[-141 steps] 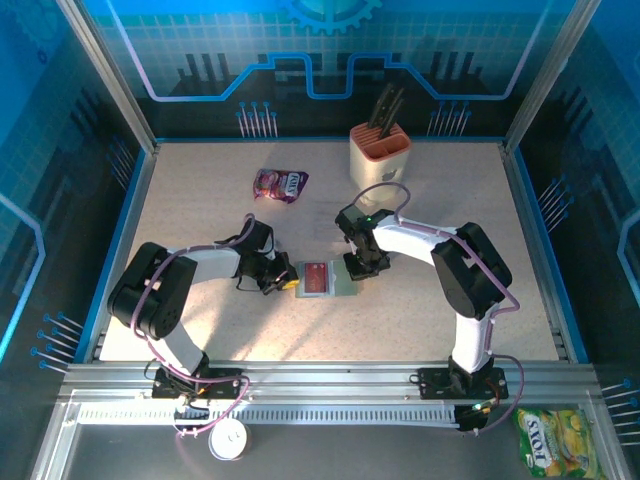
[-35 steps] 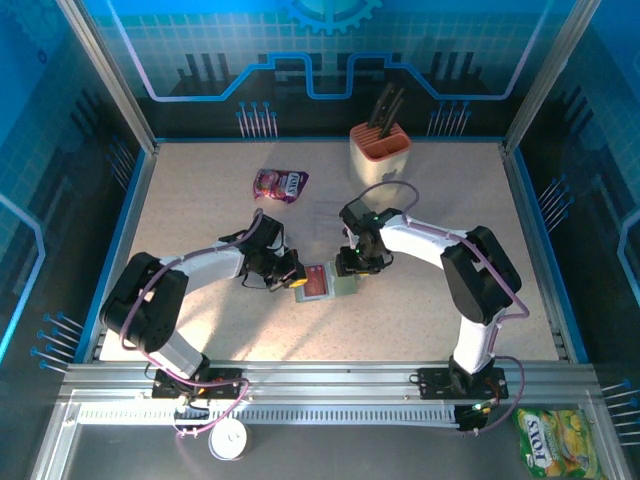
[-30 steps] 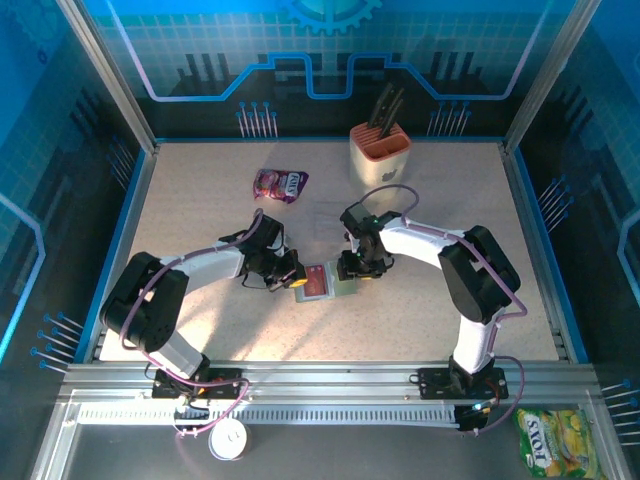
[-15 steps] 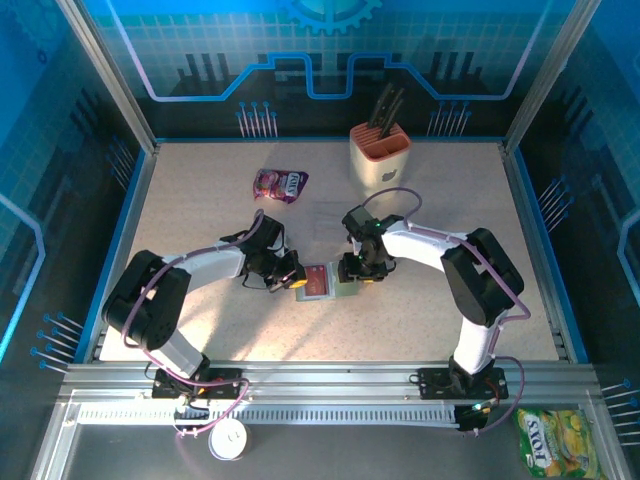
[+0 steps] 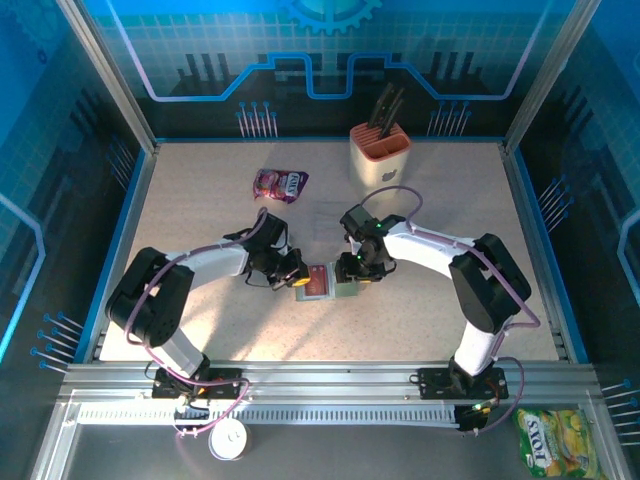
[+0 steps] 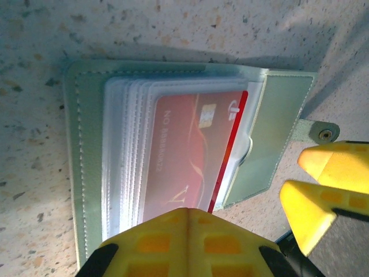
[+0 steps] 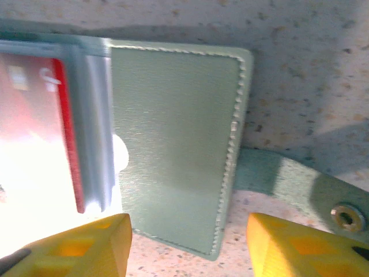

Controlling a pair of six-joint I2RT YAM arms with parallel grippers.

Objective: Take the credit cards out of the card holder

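Yellow ribbed left fingers (image 6: 185,231) are pressed together with no gap between them. Their tips sit at the left end of the card holder (image 6: 86,144), over one short edge of the red card (image 6: 184,156). Whether they pinch that card or merely rest on it cannot be told.

The right fingers (image 7: 86,245) stand moderately apart and grip nothing, with one edge of the sage-green flap (image 7: 173,133) lying between them. In the left wrist view the same pair hovers just beside the flap's corner.

The card holder lies open and flat. A stack of clear sleeves (image 6: 124,144) fans out from its stitched left half. The red card, with a chip on its face, sits in the topmost sleeve. What the lower sleeves hold cannot be told. The snap tab (image 7: 300,184), with a metal stud (image 7: 347,216), lies flat beyond the flap.

From above, the card holder (image 5: 345,291) rests near the middle of the speckled counter (image 5: 200,210), between the two arms. A purple pouch (image 5: 280,183) lies far and to the left of it. A beige knife block (image 5: 380,150) stands at the far edge. A yellow packet (image 5: 548,440) lies off the counter, at the near right.
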